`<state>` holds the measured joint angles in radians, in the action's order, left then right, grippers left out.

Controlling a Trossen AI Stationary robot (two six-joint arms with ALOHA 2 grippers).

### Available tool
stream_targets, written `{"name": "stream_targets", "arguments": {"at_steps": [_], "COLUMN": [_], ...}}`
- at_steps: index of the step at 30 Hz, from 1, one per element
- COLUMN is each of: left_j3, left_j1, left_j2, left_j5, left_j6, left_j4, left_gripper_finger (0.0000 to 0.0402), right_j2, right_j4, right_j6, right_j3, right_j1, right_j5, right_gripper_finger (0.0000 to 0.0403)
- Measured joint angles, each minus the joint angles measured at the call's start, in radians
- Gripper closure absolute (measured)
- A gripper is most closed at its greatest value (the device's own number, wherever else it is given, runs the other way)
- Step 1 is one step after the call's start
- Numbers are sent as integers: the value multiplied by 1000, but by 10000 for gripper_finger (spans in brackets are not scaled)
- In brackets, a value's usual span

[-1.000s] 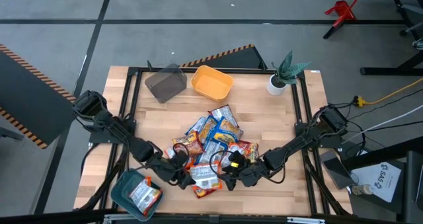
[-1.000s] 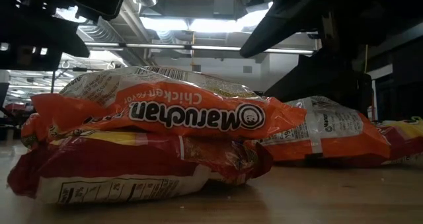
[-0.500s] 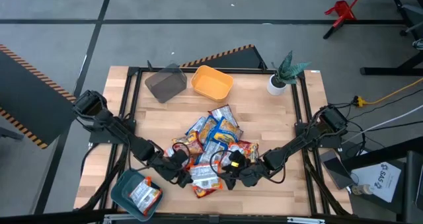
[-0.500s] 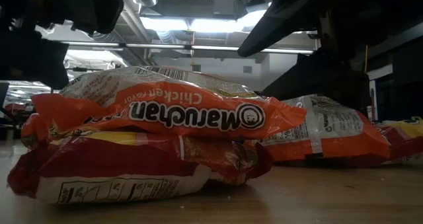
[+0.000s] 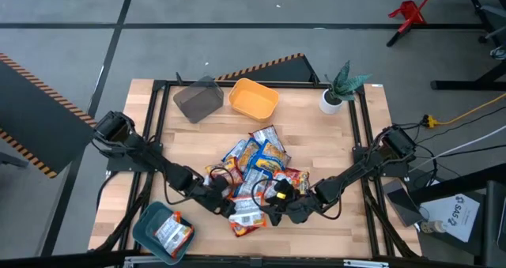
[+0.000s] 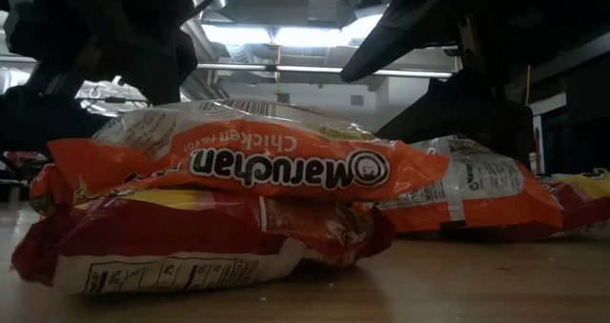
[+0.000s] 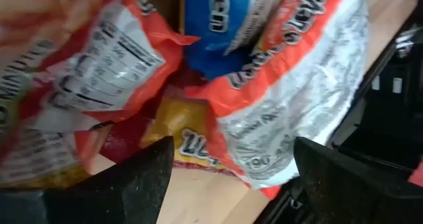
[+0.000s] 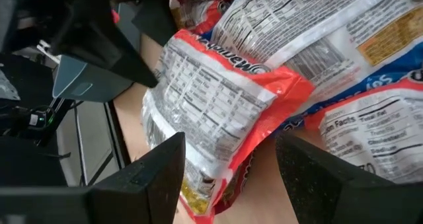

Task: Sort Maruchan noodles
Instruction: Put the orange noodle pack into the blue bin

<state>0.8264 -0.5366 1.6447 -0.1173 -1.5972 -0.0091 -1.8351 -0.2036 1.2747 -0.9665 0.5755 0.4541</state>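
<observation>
Both the left gripper (image 5: 224, 205) and right gripper (image 5: 271, 211), open and empty, flank the Maruchan noodles (image 5: 254, 173).

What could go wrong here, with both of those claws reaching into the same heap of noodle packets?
The left gripper and right gripper are both open at the near edge of the noodle pile, very close together, so the arms might bump. The packets overlap loosely, so a grab could catch two at once or drag neighbours along. One orange packet lies close to the table's front edge and might be nudged off.
</observation>
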Motion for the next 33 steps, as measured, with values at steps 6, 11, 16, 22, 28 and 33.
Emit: {"name": "stream_targets", "arguments": {"at_steps": [6,11,16,22,28,33], "left_j3": [0,0,0,0,0,0], "left_j1": [0,0,0,0,0,2], "left_j2": [0,0,0,0,0,0], "left_j5": [-14,-32,-42,-48,-48,-54], "left_j6": [0,-1,2,2,2,7], "left_j4": [51,53,68,92,129,132], "left_gripper_finger": [95,95,95,95,95,95], "right_j2": [0,-14,-61,-68,-68,-68], "right_j4": [7,-9,-58,-72,-122,-151], "right_j6": [0,3,6,5,-25,-65], "right_j3": [0,0,-18,-25,-26,-41], "right_j1": [-10,-21,-21,-28,-40,-56], "right_j5": [33,32,-27,-28,-63,-107], "right_gripper_finger": [181,181,181,181,181,181]}}
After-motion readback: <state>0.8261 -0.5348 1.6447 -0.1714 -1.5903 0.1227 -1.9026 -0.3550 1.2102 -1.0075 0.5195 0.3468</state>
